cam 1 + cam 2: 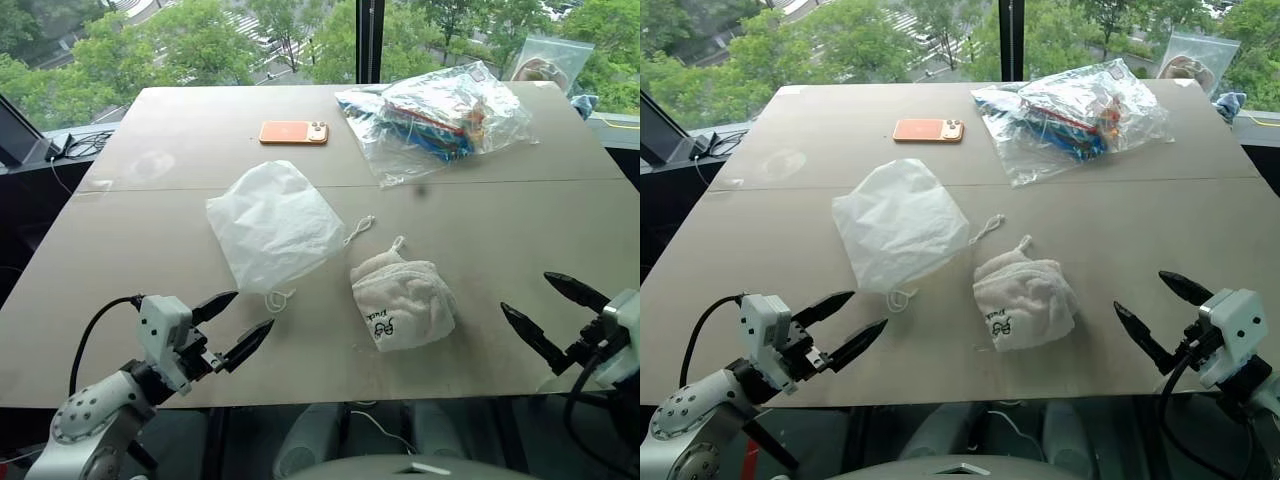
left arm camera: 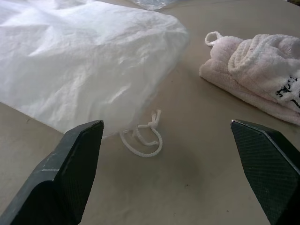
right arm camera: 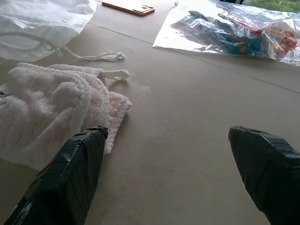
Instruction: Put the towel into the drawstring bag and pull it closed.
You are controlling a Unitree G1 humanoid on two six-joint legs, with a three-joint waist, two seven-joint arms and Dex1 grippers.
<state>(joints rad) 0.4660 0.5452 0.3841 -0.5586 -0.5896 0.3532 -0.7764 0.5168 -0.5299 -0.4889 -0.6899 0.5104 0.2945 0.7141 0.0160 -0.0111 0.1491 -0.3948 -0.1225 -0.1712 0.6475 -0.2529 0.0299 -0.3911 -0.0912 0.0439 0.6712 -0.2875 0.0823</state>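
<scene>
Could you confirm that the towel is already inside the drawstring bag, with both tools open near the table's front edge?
Not quite: the towel lies on the table beside the drawstring bag, not inside it, as the left eye view shows. The left tool and right tool are indeed open near the front edge.

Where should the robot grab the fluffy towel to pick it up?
Probably the thick rolled top of the towel, with the right hand coming from the towel's right side. That hand is open, nearest, and has bare table between. The bundle is soft and humped, so a pinch across the hump should gather enough cloth; the little loop looks too thin.
</scene>
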